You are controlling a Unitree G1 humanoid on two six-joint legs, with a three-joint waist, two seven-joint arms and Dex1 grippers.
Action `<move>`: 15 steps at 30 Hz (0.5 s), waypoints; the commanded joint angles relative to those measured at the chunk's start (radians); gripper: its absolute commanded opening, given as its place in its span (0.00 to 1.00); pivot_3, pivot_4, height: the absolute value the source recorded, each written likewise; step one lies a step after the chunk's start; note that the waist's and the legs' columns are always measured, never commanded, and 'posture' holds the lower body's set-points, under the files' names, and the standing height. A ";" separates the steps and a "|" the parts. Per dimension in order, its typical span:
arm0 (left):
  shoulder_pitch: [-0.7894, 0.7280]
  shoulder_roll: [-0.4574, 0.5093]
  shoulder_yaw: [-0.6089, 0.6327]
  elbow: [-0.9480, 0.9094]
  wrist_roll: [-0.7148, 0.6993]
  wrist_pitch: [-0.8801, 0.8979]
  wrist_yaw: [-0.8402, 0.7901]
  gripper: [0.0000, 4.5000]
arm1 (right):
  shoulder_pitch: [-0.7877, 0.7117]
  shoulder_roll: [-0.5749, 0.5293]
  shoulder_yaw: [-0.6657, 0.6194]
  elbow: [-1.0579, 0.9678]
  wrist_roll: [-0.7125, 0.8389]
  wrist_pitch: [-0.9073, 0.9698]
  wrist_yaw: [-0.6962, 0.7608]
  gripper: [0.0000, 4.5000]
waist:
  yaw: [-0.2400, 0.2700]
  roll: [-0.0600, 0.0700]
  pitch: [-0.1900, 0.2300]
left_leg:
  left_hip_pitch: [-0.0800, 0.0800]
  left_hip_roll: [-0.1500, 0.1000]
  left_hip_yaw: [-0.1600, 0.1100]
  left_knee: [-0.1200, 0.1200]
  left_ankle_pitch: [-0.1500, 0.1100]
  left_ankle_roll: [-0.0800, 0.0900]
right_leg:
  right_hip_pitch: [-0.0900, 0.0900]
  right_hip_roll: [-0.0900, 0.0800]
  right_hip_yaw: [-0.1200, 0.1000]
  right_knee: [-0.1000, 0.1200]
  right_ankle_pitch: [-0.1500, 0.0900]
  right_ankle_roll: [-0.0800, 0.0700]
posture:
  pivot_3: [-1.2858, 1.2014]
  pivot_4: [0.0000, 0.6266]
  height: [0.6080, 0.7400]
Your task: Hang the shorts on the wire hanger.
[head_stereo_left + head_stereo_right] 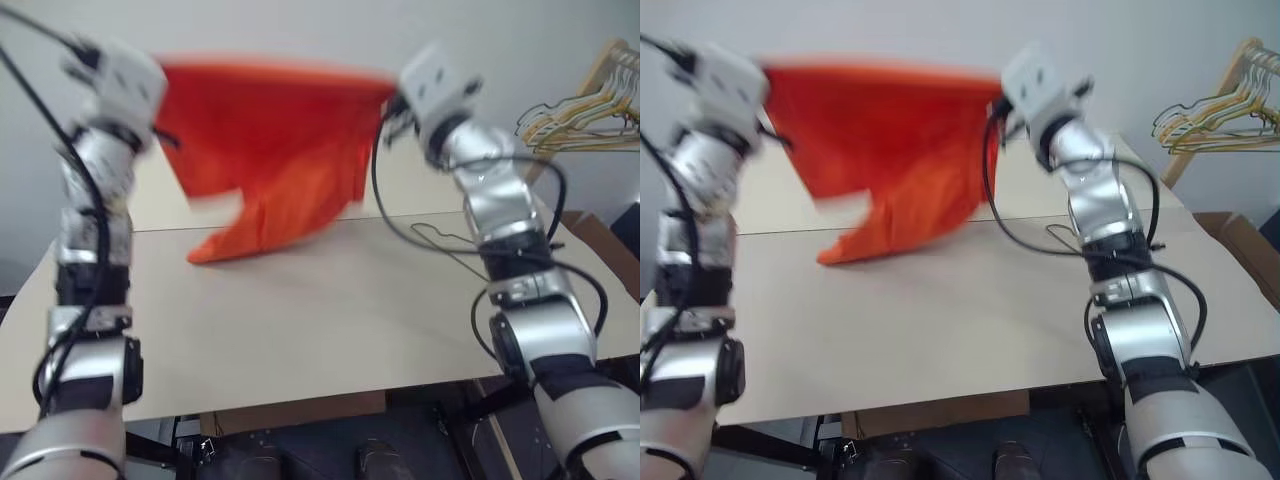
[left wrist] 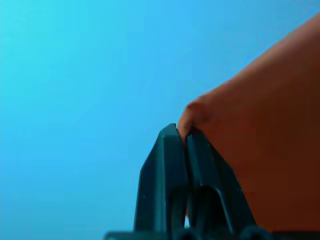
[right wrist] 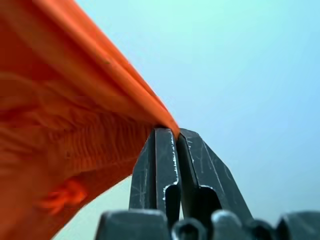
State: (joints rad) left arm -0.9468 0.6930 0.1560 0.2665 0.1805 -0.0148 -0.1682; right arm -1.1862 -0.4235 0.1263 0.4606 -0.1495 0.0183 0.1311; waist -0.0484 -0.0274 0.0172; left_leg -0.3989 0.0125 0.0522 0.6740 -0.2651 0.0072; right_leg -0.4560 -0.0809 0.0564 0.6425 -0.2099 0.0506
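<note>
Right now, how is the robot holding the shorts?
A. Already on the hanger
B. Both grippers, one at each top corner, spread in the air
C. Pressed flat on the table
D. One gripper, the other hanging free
B: the left gripper and right gripper each pinch a corner of the shorts, stretched between them above the table.

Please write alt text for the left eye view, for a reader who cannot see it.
The left gripper and the right gripper, both shut on the orange shorts, hold them stretched out above a beige table. A thin dark wire hanger lies on the table beside the right arm, and pale hangers hang bunched at far right.
</note>
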 commanded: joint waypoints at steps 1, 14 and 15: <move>0.151 0.107 0.148 -0.108 -0.079 -0.127 -0.058 0.01 | 0.105 -0.062 -0.079 -0.019 -0.036 -0.090 -0.078 0.00 | -0.023 0.000 -0.007 | 0.005 0.001 0.001 -0.005 -0.003 0.000 | 0.001 0.000 -0.004 0.000 0.000 0.000 | 0.52 0.00 1.00; 1.006 0.281 0.096 -0.481 -0.239 -0.087 -0.631 0.01 | 0.566 -0.279 0.350 -0.194 -0.271 -0.380 0.481 0.00 | -0.043 0.002 0.003 | 0.024 0.002 0.011 0.010 -0.013 0.022 | 0.033 -0.007 -0.015 -0.018 -0.004 -0.002 | 0.53 0.00 1.00; 1.064 0.311 0.091 -0.491 -0.230 -0.101 -0.679 0.01 | 0.579 -0.297 0.361 -0.205 -0.273 -0.412 0.514 0.00 | -0.039 0.002 0.003 | 0.030 0.003 0.012 0.010 -0.013 0.023 | 0.038 -0.007 -0.015 -0.017 -0.005 -0.002 | 0.53 0.00 1.00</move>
State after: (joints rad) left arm 0.0959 0.9651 0.2382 -0.1903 -0.0649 -0.1055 -0.7890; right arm -0.5973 -0.6928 0.4940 0.2999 -0.4140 -0.3422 0.5958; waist -0.0874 -0.0257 0.0204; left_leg -0.3667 0.0160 0.0640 0.6836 -0.2777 0.0306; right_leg -0.4158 -0.0877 0.0414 0.6254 -0.2155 0.0473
